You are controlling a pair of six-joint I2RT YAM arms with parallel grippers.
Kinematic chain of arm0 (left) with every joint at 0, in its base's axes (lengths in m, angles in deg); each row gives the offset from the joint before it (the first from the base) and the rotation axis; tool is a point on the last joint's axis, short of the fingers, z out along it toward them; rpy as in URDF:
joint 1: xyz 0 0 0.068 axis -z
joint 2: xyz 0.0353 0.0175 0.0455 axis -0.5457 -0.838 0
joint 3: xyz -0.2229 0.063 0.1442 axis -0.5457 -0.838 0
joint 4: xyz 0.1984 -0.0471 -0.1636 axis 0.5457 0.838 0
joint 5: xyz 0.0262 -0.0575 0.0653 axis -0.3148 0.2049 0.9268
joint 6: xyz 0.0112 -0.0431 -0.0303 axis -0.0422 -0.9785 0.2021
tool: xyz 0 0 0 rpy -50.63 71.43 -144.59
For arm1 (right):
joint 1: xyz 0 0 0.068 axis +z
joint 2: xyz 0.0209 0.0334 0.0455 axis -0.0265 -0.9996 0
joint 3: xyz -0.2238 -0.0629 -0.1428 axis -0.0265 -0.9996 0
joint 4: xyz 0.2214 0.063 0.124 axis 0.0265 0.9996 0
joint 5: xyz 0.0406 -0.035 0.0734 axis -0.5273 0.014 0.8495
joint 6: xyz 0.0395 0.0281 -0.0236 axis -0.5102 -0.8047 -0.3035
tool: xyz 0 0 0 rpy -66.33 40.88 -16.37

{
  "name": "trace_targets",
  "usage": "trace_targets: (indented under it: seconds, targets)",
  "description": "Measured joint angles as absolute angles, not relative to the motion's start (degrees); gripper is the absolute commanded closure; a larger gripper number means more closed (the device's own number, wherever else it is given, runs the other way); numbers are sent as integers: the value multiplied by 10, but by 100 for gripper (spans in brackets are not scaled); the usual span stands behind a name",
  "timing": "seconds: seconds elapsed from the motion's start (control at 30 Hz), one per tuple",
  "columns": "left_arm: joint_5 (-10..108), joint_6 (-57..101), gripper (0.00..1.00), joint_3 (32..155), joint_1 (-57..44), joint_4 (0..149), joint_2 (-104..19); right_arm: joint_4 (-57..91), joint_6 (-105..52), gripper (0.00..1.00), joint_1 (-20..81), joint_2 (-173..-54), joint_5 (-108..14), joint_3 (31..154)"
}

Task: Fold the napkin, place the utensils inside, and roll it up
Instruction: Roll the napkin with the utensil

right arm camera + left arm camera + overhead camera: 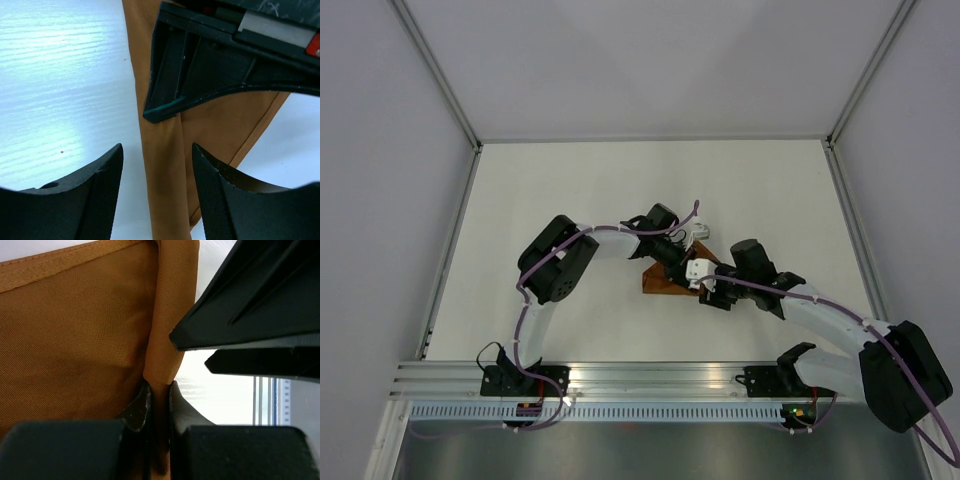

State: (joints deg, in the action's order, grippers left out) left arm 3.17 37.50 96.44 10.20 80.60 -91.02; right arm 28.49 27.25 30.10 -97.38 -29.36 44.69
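Observation:
The rust-orange napkin (658,281) lies folded small at the table's middle, mostly covered by both grippers. In the left wrist view a rolled edge of the napkin (167,315) runs up from my left gripper (160,387), which is shut on it. In the right wrist view my right gripper (157,150) stands open, with a finger on each side of the napkin's rolled edge (165,170) and not touching it. The left gripper's black body (210,65) sits on that same roll just beyond. From above, the left gripper (682,258) and the right gripper (700,274) meet over the cloth. The utensils are hidden.
The white table (570,190) is fenced by grey walls with metal frame posts (448,100). An aluminium rail (650,378) with both arm bases runs along the near edge. The right arm's black housing (260,305) hangs close over the napkin's right side.

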Motion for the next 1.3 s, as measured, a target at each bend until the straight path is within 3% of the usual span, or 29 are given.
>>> trace_targets:
  seconds: [0.33,0.57,0.73,0.93,1.3]
  targets:
    - [22,363,95,968,100,830,-912,201,266,40,379,-1024,-381,421]
    - [14,360,69,968,100,837,-914,182,261,64,388,-1042,-396,418]
    - [9,358,59,968,99,841,-913,181,259,81,389,-1051,-395,421]
    - [13,356,55,968,95,851,-905,199,258,89,389,-1064,-393,439]
    - [53,326,54,923,42,844,-848,274,256,92,371,-1110,-360,502]
